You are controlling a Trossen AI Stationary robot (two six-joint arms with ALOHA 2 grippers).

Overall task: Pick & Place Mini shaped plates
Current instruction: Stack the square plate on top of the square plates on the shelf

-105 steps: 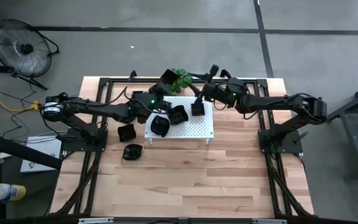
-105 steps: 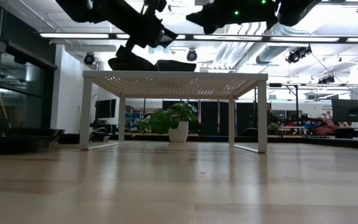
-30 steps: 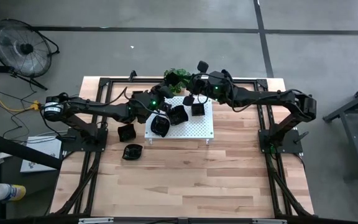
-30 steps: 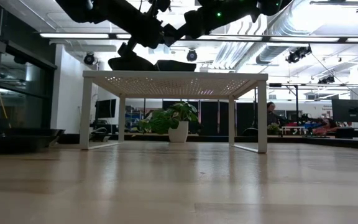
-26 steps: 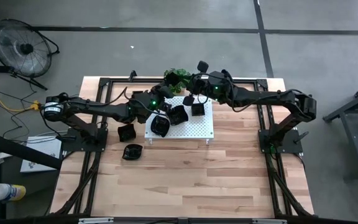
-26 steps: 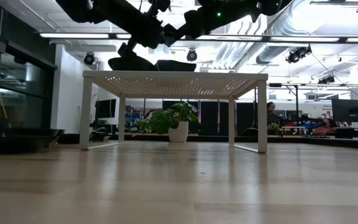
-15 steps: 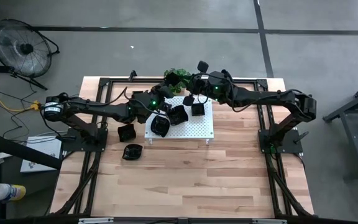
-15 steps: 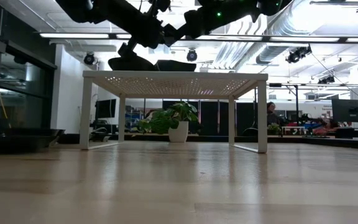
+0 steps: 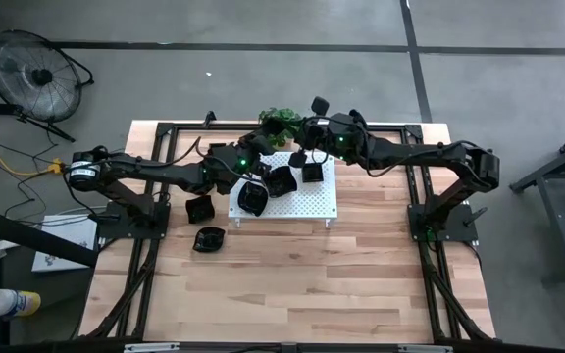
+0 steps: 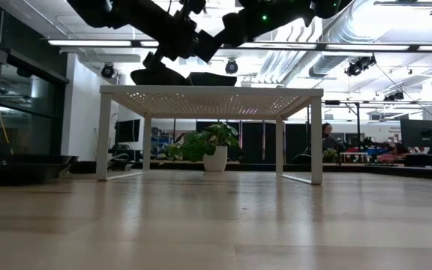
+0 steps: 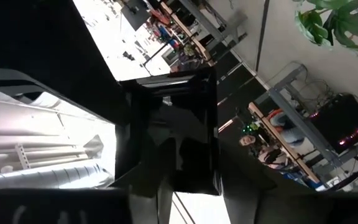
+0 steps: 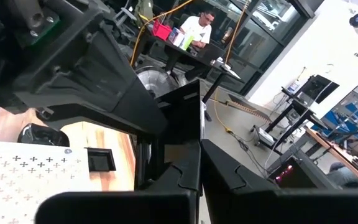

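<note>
A square black mini plate [image 12: 180,121] is held between the two claws above the far edge of the white perforated board [image 9: 302,199]. The right claw [image 12: 199,144] is pressed together on the plate's edge. The left claw [image 11: 191,186] stands against the same plate [image 11: 166,137]; its fingers are slightly spread; whether they are opening cannot be told. Other mini plates [image 9: 252,197] lie on the board just below both claws, and two [image 9: 208,238] on the desk [image 9: 292,284] beside the left arm.

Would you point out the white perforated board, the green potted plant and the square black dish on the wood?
white perforated board [image 9: 307,201], high view, bare surface.
green potted plant [image 10: 215,159], low view, white pot.
square glossy black dish [image 9: 200,208], high view, centre.
</note>
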